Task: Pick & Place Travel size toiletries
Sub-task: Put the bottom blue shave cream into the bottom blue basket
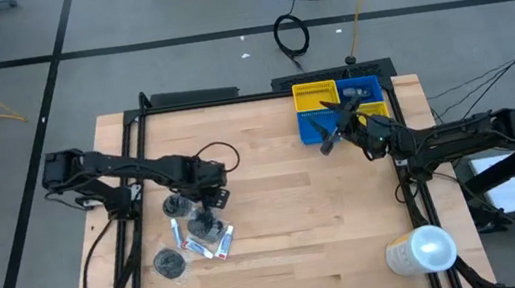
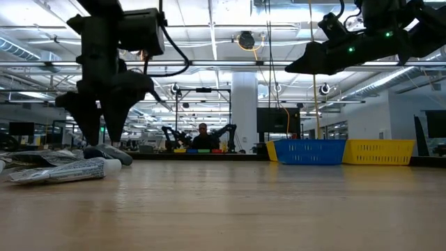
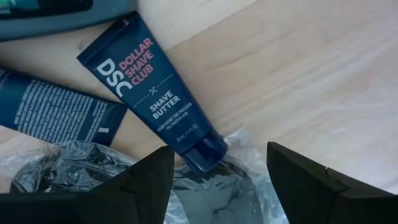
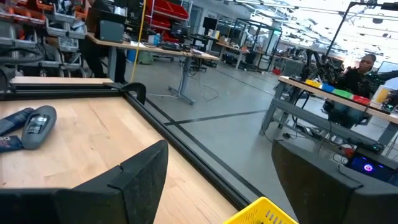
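Your left gripper (image 1: 205,215) is hovering low over the toiletries pile with its fingers spread apart, pinching nothing. Directly beneath it, you are looking at a navy shave butter tube (image 3: 155,93) lying flat on the wooden table (image 1: 287,210), its cap resting on crinkled clear plastic wrap (image 3: 74,165). Your right gripper (image 1: 330,139) is hanging spread over the yellow and blue bins (image 1: 316,95), well apart.

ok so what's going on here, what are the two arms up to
The left gripper is down over the pile of travel toiletries at the table's near left, fingers open around the cap end of a dark blue shave butter tube lying against a crinkly plastic pouch; nothing is gripped yet. The right gripper hangs open and empty, raised by the blue bin and yellow bin at the far right.
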`<state>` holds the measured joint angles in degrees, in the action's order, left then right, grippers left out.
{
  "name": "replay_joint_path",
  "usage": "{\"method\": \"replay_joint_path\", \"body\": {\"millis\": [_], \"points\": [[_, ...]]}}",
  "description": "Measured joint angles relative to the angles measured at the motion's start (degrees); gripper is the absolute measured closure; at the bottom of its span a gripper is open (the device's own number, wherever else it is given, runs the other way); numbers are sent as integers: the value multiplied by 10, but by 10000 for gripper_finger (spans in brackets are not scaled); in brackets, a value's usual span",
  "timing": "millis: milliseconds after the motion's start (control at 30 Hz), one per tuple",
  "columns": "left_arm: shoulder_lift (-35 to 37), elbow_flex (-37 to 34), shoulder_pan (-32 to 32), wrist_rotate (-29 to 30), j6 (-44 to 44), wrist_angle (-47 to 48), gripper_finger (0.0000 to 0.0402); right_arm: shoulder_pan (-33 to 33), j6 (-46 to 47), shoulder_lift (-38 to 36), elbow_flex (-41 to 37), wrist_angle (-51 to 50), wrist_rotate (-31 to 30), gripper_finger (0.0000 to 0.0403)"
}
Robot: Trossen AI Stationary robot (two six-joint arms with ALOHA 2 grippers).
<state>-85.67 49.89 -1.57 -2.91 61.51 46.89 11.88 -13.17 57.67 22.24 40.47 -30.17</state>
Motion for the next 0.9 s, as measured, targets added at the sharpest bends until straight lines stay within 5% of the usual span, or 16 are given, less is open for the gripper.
{"method": "replay_joint_path", "body": {"millis": [500,900], "points": [[-73,0,0,8,-10,-4,162,0,-12,0,0,0,1,129],[-78,0,0,46,-25,-5,231,0,-11,0,0,0,2,131]]}}
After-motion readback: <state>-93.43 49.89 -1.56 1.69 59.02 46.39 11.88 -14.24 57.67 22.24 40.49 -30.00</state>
